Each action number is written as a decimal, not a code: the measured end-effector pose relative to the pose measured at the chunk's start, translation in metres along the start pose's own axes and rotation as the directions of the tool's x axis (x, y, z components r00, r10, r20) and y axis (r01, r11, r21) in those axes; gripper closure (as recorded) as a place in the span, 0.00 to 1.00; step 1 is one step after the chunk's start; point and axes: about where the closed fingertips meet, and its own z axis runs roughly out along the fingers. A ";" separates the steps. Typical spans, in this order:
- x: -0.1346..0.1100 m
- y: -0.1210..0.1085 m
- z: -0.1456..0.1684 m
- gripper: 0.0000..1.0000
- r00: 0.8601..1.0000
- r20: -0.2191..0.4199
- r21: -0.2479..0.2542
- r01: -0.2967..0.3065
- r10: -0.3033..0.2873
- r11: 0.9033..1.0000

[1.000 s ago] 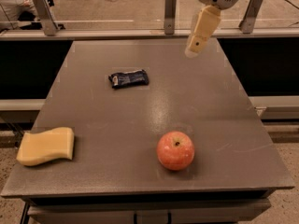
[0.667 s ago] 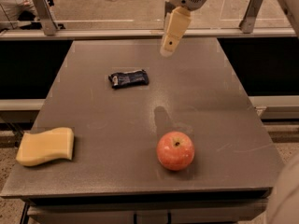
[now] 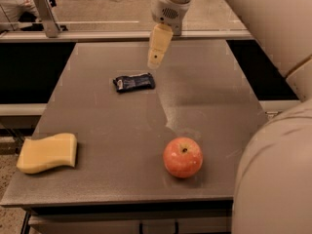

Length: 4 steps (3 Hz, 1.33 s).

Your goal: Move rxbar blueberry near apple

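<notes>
Hovering just beyond rxbar blueberry (image 3: 134,82), pincer (image 3: 155,61) grip state: can't tell. Bar lies on surface (image 3: 219,106), well apart from apple (image 3: 183,157). Nothing done yet; pick + carry left.

No readable text, brand, number or sign is showing anywhere in the scene.

- rxbar blueberry (image 3: 134,82), lying far-centre on the tabletop (image 3: 209,106): the dark wrapper is showing a small white patch at its left end. This is the likeliest spot for print, but no letters or digits are resolving there. The rest of the wrapper is reading as plain dark crinkle.
- Pincer (image 3: 155,61): it is hanging above the far part of the tabletop, just right of the bar and a little farther back. Its pale surface is carrying no legible label, and the housing above it is showing nothing legible either.
</notes>
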 end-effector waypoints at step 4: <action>-0.001 0.008 0.090 0.00 0.999 0.028 -0.072 -0.013 0.015 0.997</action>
